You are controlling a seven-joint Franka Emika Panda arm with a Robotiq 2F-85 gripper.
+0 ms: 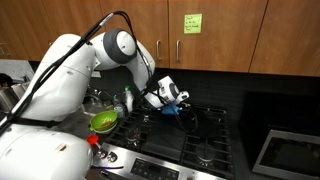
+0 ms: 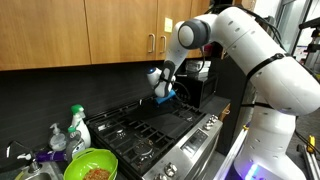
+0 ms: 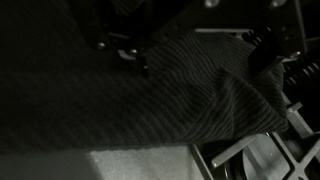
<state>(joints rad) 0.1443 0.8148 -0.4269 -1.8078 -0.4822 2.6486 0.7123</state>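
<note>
— How is the arm (image 2: 238,38) posed?
— It is bowed over the black gas stove (image 2: 150,128), with the wrist tipped downward near the rear burners.
— And the pincer (image 2: 164,87)?
— It sits right above a dark cloth (image 2: 166,98) on the stove, maybe touching it. Its jaws are wide apart.
— What is the cloth like?
— Soft and ribbed, crumpled over hard metal grates (image 3: 232,151) in the wrist view.
</note>
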